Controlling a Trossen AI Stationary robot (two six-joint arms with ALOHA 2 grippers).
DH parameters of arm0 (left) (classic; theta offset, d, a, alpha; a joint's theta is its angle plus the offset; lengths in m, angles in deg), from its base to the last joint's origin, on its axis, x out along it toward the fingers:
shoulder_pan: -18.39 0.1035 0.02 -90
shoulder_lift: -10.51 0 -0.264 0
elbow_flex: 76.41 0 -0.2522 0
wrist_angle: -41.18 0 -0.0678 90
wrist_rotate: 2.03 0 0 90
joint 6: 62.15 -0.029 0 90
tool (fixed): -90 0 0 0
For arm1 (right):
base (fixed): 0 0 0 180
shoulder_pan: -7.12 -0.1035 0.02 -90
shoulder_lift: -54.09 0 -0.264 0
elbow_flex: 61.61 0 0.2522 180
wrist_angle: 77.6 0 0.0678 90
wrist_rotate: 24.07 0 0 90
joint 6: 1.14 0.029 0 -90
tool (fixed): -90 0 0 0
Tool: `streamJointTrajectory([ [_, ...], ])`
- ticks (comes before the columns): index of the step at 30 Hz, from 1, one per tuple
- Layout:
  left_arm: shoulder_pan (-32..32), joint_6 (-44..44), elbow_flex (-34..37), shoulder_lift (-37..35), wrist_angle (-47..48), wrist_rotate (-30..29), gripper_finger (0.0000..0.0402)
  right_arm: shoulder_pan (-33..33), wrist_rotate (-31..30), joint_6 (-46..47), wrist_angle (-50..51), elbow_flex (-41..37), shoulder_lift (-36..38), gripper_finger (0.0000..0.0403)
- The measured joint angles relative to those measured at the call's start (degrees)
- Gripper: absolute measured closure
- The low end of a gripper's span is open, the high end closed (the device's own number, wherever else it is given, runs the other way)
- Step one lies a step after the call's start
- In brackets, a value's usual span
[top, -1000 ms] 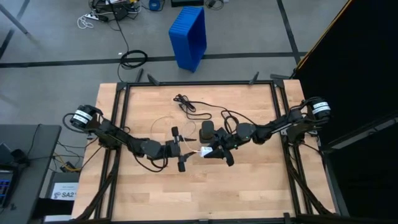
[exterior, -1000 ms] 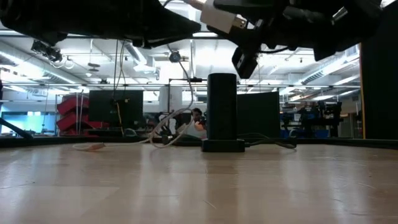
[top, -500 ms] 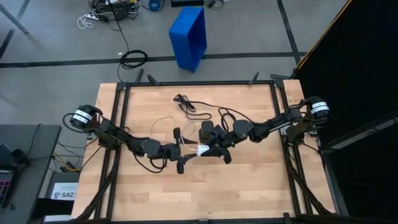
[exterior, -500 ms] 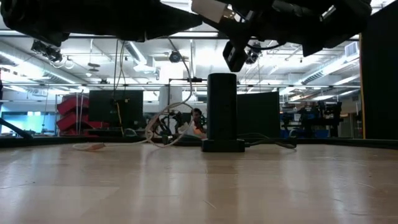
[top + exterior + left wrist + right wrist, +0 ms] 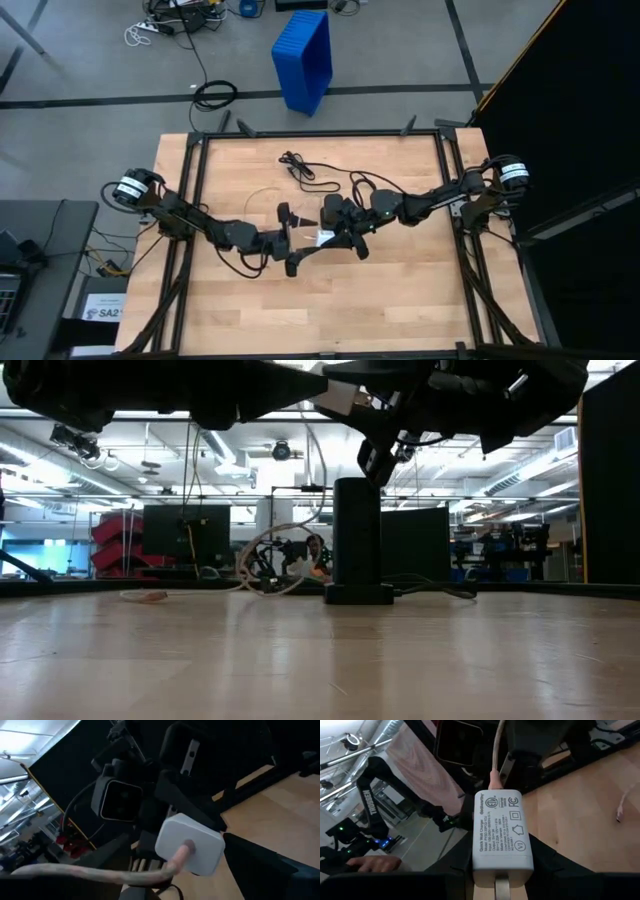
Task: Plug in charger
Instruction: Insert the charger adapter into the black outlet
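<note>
Charger [image 5: 326, 237] sits in the air over the middle of the wooden worktop [image 5: 400, 300] in the high view. It is a small white block. The right gripper [image 5: 338, 240] has its jaws clenched on it. The left gripper [image 5: 290, 240] is just beside it, jaws spread wide and holding nothing. A black tower-shaped box [image 5: 331, 210] stands near them, with a thin black cable [image 5: 300, 170] curled behind it. A blue ribbed plastic bin [image 5: 303, 58] lies on the grey floor.

In the low view the charger [image 5: 340, 398] shows up high, above the tall, smooth black box [image 5: 357, 540] on its flat base. The worktop [image 5: 300, 660] is pale wood with fine grain.

The left wrist view shows the charger [image 5: 190, 845] as a white block with round corners. A soft pinkish cord [image 5: 90, 876] comes out of it.

In the right wrist view the charger [image 5: 501, 832] has small grey print and safety marks, too small to read. A dark arm [image 5: 367, 795] farther off says "TROSSEN" in white letters.
</note>
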Motion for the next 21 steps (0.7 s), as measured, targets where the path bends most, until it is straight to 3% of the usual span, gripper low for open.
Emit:
streamJointTrajectory([
  [15, 0.2, -1.4, -5.4, 0.0, 12.3, 3.8, 0.0110, 0.0, 1.5, 1.2, 1.2, 0.0, 0.0, 0.0315],
  [21, 0.4, -1.4, -5.4, 0.0, 13.4, 4.9, 0.0152, 0.0, 2.2, 1.5, 1.3, 0.0, 0.0, 0.0315],
])
